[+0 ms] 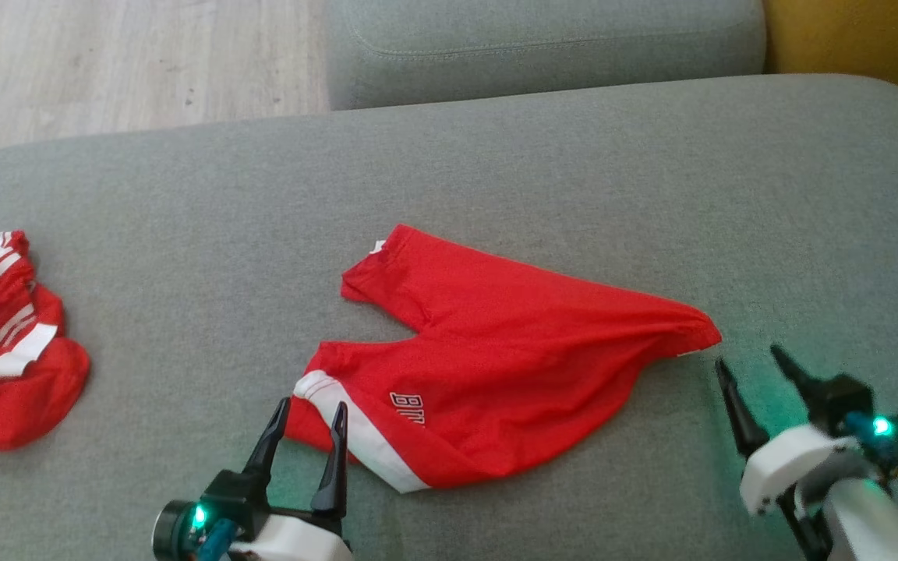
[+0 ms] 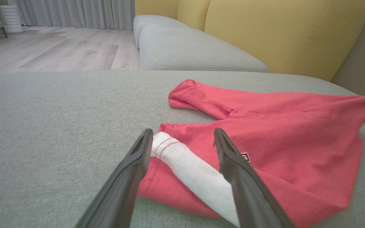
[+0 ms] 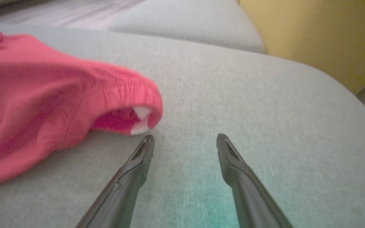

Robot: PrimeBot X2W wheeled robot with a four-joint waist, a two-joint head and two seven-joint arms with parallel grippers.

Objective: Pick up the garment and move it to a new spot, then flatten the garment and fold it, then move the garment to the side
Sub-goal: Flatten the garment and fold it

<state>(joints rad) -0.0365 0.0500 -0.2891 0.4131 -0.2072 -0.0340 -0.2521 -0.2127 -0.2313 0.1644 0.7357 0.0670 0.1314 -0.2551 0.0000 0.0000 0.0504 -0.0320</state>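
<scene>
So, quick status on where we are. The red fabric shorts with the white side stripe (image 1: 496,366) lie in the middle of the wide grey upholstered sofa seat (image 1: 574,156), legs toward our left and waistband toward our right. We reckon they're loosely spread, with wrinkles and one leg bunched up, so definitely not folded yet. Whether this already counts as the "new spot" we can't tell. Our guess is we're somewhere around the flattening part, with folding and the final shift to the side left to do.

Neither hand is holding anything. The left hand (image 1: 312,407) has its fingers spread wide, straddling the white-striped leg hem (image 1: 363,440). The right hand (image 1: 749,357) is spread too, sitting just beside the waistband corner (image 1: 698,327) but apart from it, over bare cushion.

Stuff we can't make out:
- whether the left fingertips actually touch the cloth or just hover above it
- the white lettering on the leg (image 1: 406,409), which is partly lost in a fold
- anything fine in the right wrist view, since it's blurry
- the crumpled red-and-white garment (image 1: 5,343) off at the far left, cut by the edge of the head view, so we can't say what it is
</scene>
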